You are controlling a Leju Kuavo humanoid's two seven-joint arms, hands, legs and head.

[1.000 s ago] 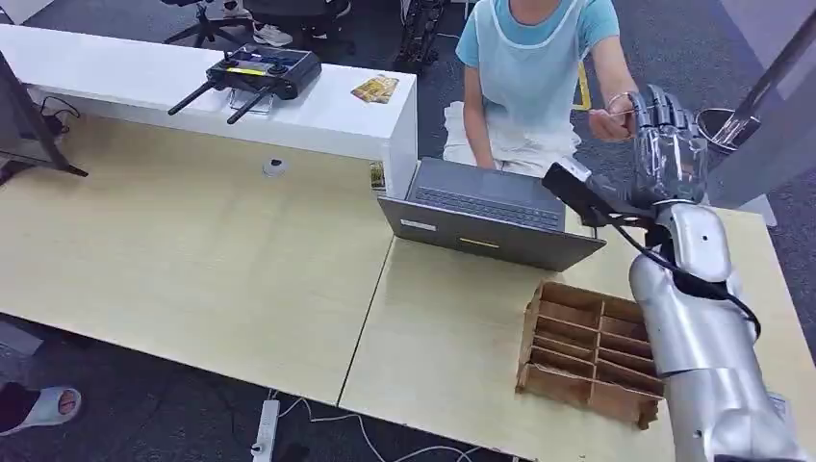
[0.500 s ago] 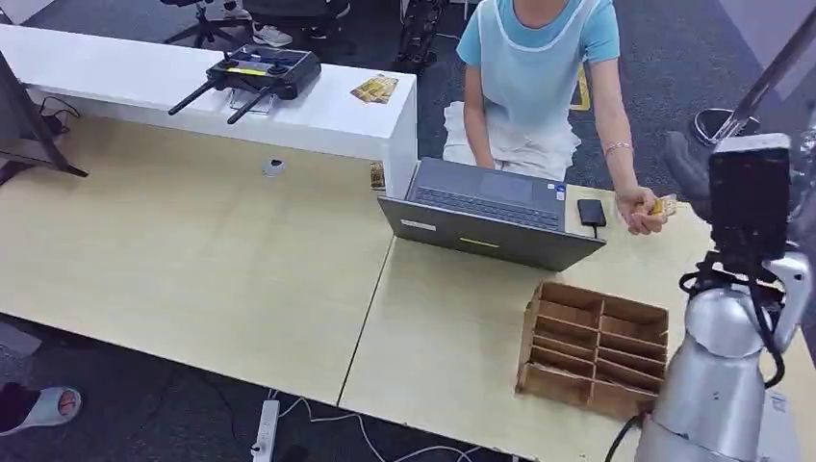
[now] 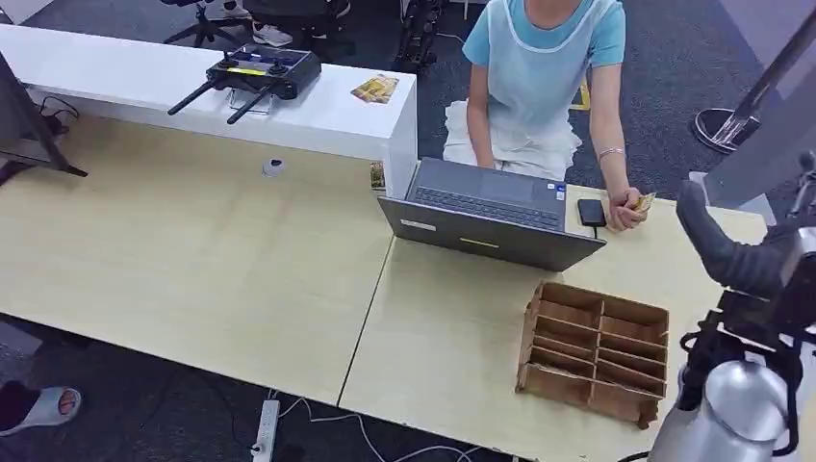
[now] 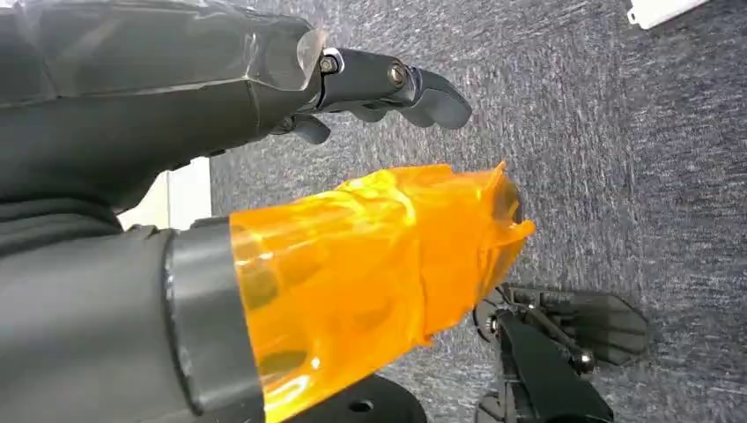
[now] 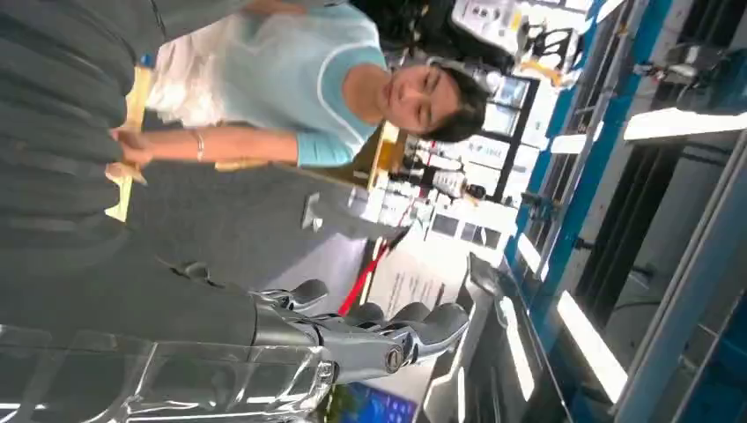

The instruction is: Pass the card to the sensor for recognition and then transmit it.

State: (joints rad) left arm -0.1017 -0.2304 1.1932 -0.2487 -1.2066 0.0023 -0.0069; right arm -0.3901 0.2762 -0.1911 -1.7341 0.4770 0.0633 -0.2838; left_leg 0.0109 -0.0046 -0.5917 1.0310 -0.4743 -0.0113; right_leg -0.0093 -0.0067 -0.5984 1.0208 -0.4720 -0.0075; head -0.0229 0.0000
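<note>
Across the table, a person's hand holds the yellow card low over the table. It is just right of a small black sensor lying beside the laptop. My right hand is at the picture's right edge, well apart from the card. In the right wrist view its fingers stretch out with nothing in them, and the person is beyond. My left hand hangs over grey floor, its fingers extended and its orange-wrapped thumb apart from them, holding nothing.
An open grey laptop stands at the table's far edge. A wooden compartment rack lies to the left of my right arm. A white counter at back left carries a black controller and some cards.
My right hand has dropped from the person's raised hand and drawn back right, without the card. The person now holds the card and has lowered it beside the black sensor.
</note>
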